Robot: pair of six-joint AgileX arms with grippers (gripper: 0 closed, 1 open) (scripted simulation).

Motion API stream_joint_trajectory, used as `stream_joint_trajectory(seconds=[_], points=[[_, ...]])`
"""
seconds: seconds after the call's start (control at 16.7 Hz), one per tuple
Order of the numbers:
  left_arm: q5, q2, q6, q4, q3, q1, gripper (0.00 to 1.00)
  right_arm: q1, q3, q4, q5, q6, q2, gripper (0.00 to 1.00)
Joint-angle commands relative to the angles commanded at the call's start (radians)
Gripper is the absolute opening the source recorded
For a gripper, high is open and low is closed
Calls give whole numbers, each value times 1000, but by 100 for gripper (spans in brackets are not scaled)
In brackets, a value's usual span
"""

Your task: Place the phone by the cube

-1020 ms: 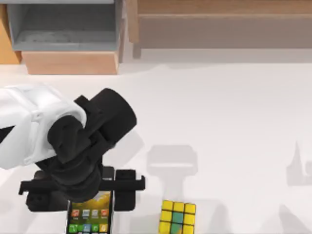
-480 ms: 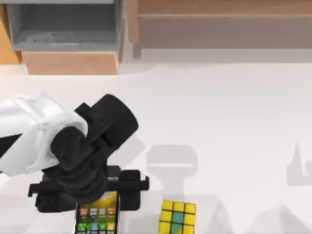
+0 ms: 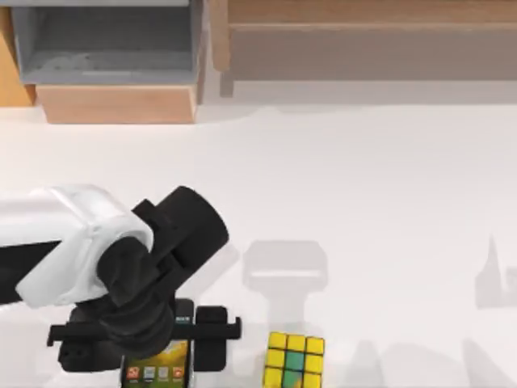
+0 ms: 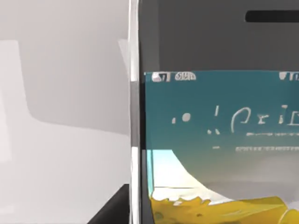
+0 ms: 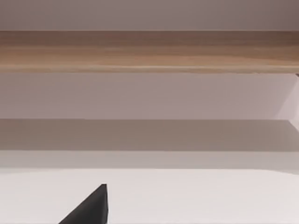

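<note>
The phone (image 3: 156, 370) is a slim black slab with an orange-yellow screen and app icons, at the table's near edge left of centre. My left gripper (image 3: 153, 349) reaches down over it and is shut on the phone, one black finger on each long side. In the left wrist view the phone (image 4: 219, 140) sits very close, with a teal and yellow screen. The cube (image 3: 295, 361), mostly yellow with some green tiles, rests on the table a short gap to the phone's right. A dark part of my right gripper (image 5: 91, 210) shows above the white table.
A grey open box (image 3: 105, 48) on a wooden base stands at the back left. A long wooden shelf (image 3: 363, 40) runs along the back, also seen as the wooden shelf (image 5: 149, 51). White tabletop (image 3: 388, 202) stretches across the middle and right.
My left gripper carried the phone a little right toward the cube, then down toward the near edge. The cube stayed put.
</note>
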Motion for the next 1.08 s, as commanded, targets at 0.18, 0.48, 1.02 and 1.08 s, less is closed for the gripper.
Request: stream_joint_trajectory(seconds=[0.18,0.48,1.02,1.08], points=[[-1,7,0,2,-7,0,0,0,0,0,0,0,0,100],[-1,7,0,2,-7,0,23,0,0,0,0,0,0,100],[-1,7,0,2,-7,0,90,0,0,0,0,0,0,100],[-1,7,0,2,-7,0,98,0,0,0,0,0,0,100]])
